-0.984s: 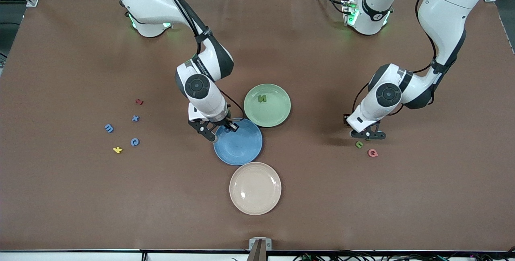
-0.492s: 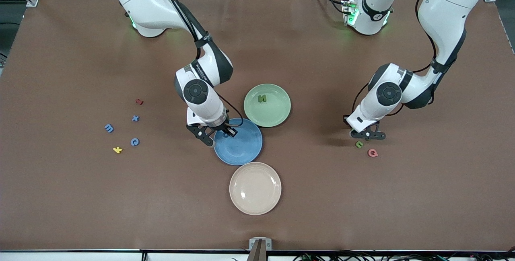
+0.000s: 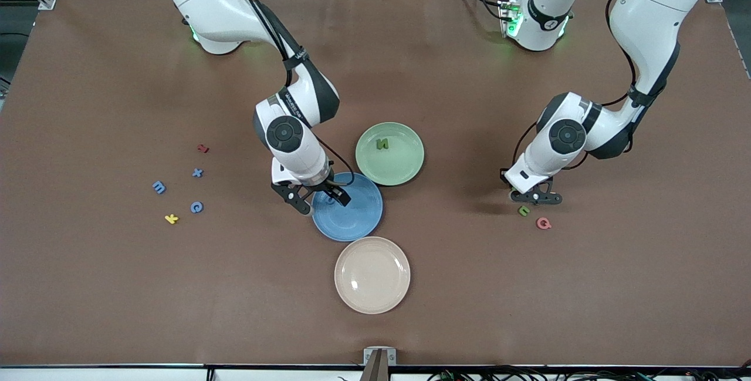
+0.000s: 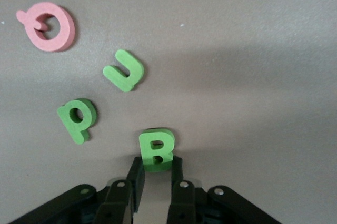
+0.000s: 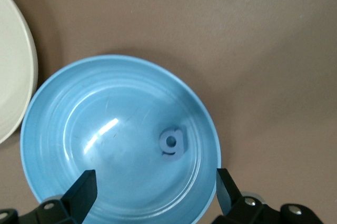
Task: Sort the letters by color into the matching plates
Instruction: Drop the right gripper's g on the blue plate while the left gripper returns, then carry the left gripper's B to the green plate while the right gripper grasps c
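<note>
My right gripper (image 3: 323, 199) is open over the edge of the blue plate (image 3: 359, 218). A blue letter g (image 5: 172, 142) lies in the blue plate (image 5: 95, 113), free between my open right gripper's (image 5: 155, 184) fingers. My left gripper (image 3: 536, 197) is down at the table, shut on a green letter B (image 4: 156, 149). A green U (image 4: 124, 70) and a green P (image 4: 77, 119) lie beside it. The green plate (image 3: 406, 165) holds a green N (image 3: 382, 144). Blue letters m (image 3: 159, 187), x (image 3: 198, 173) and c (image 3: 197, 207) lie toward the right arm's end.
A beige plate (image 3: 372, 275) sits nearer the front camera than the blue plate. A pink Q (image 3: 544, 223) lies by the green letters. A yellow k (image 3: 171, 218) and a red letter (image 3: 203, 148) lie among the blue letters.
My right gripper's fingers have spread wider over the blue plate, and the blue letter now lies free in it. The left arm has not moved.
</note>
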